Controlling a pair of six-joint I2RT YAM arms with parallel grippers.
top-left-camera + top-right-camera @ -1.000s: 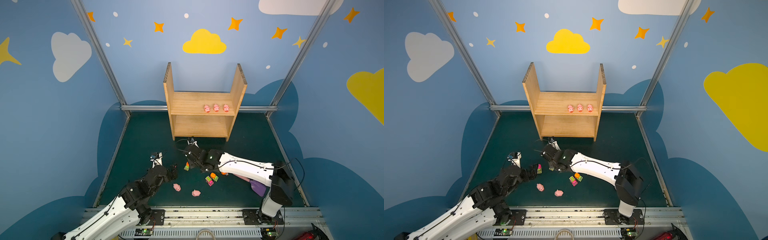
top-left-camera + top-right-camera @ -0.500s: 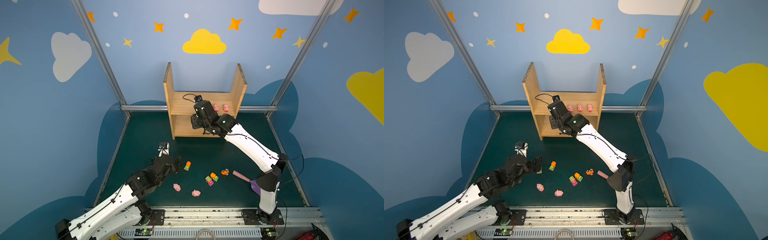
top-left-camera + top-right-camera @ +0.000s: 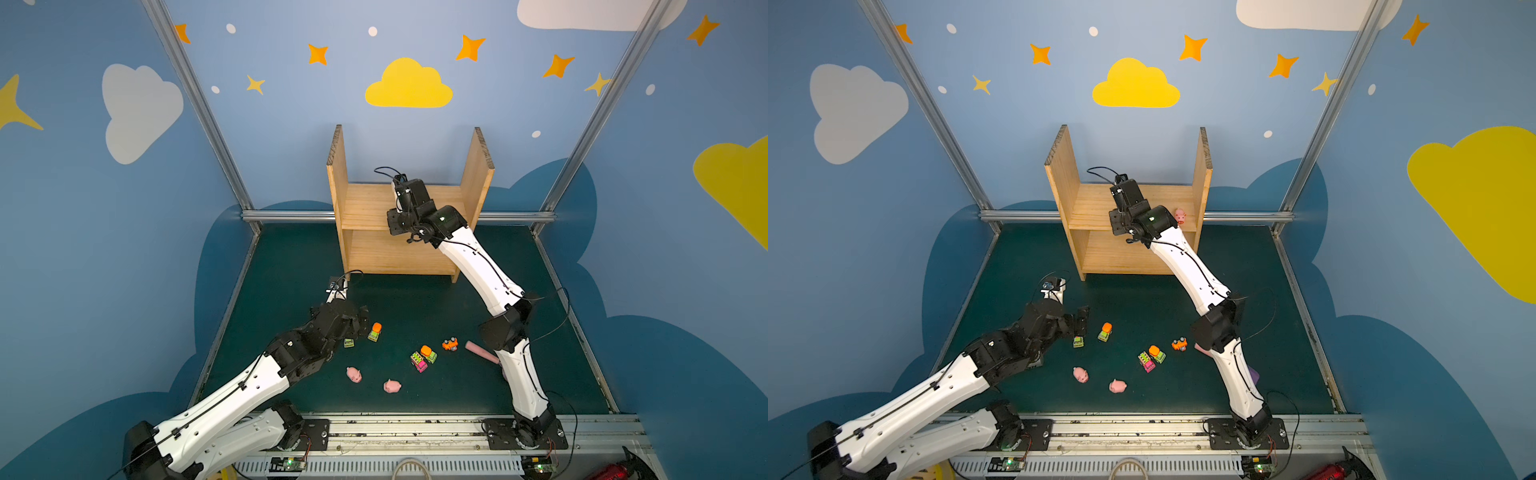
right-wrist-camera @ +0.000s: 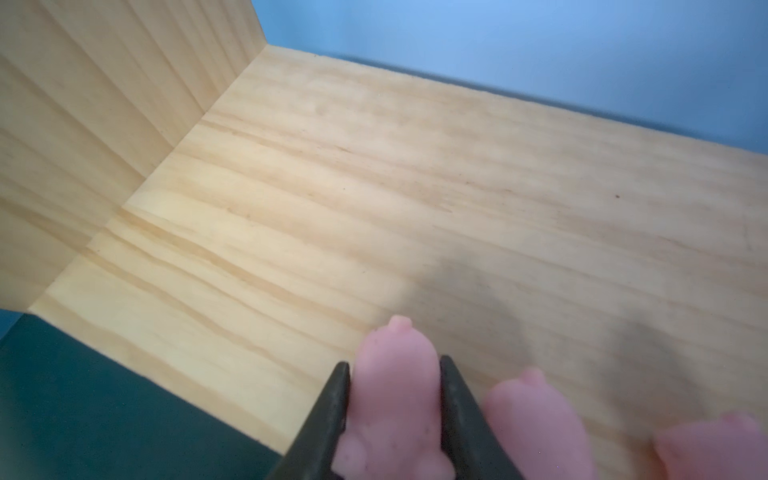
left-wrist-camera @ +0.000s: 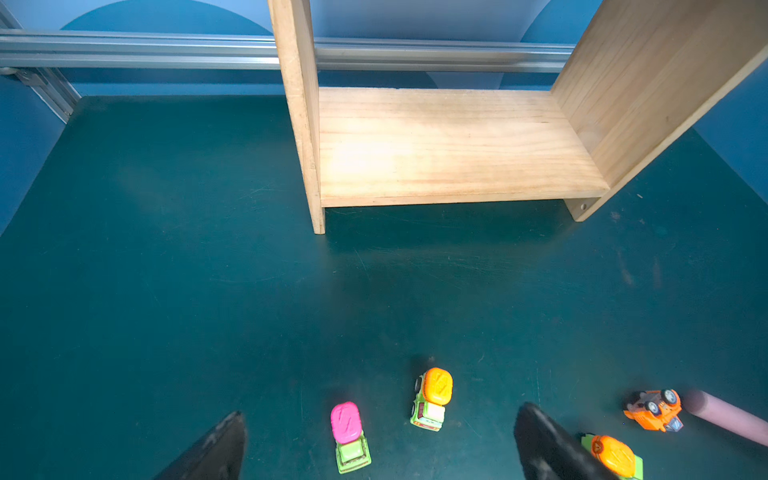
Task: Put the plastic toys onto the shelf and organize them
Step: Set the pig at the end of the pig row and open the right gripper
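The pine shelf [image 3: 365,203] stands at the back. My right gripper [image 4: 395,362] is over the front of its upper board [image 4: 415,187], shut on a pink pig [image 4: 395,399] that sits beside two more pigs [image 4: 536,415]. One shelf pig [image 3: 1180,216] shows in a top view. My left gripper [image 3: 358,328] hangs open above the green floor. Between its fingers [image 5: 540,440] lie a lime vehicle with a pink top [image 5: 349,432] and one with an orange top [image 5: 432,399]. Two pigs [image 3: 354,374] [image 3: 392,386] and three more vehicles [image 3: 424,357] [image 3: 450,344] lie on the floor.
The pink handle [image 3: 480,351] of the scoop lies on the floor beside my right arm, close to the orange vehicle [image 5: 654,409]. The shelf's lower board [image 5: 449,153] is bare. Metal rails and blue walls close in the floor.
My right arm has swung from the floor up to the shelf's upper board with a pig. My left arm has stretched forward toward the two nearest vehicles.
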